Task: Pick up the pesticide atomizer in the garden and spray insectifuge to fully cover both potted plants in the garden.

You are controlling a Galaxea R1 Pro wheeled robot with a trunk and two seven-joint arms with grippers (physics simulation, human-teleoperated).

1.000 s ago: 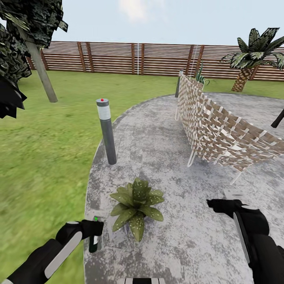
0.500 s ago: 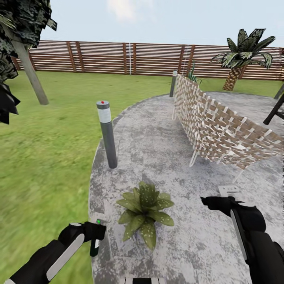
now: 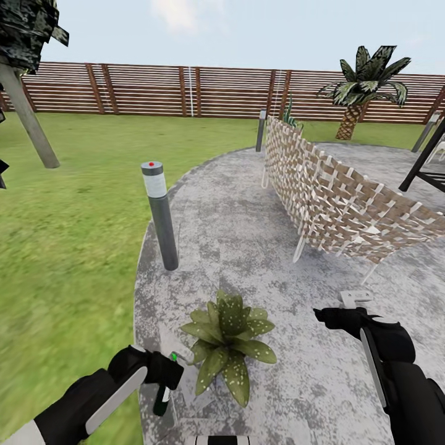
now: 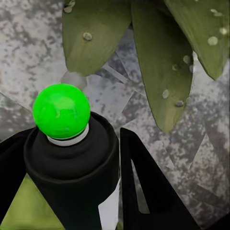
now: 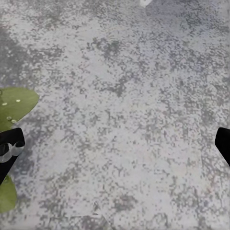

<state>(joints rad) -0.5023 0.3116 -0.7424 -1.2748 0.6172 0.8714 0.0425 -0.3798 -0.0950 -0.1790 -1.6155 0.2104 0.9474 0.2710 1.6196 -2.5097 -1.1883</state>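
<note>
The left hand (image 3: 165,376) clenches the slim dark-green, green-tipped atomizer bottle (image 4: 72,158) just beside the speckled-leaved potted plant (image 3: 227,337), apparently to spray it; the right hand (image 3: 327,317) hangs released.

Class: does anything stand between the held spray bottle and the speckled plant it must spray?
Nothing visible does. The left gripper holds the slim dark-green pesticide atomizer right beside the speckled-leaf potted plant, bare grey stone patio between them.

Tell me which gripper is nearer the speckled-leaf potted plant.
Left. The left gripper, holding the dark-green atomizer bottle, sits right beside the speckled-leaf potted plant; the right gripper hangs farther off, over grey stone patio.
</note>
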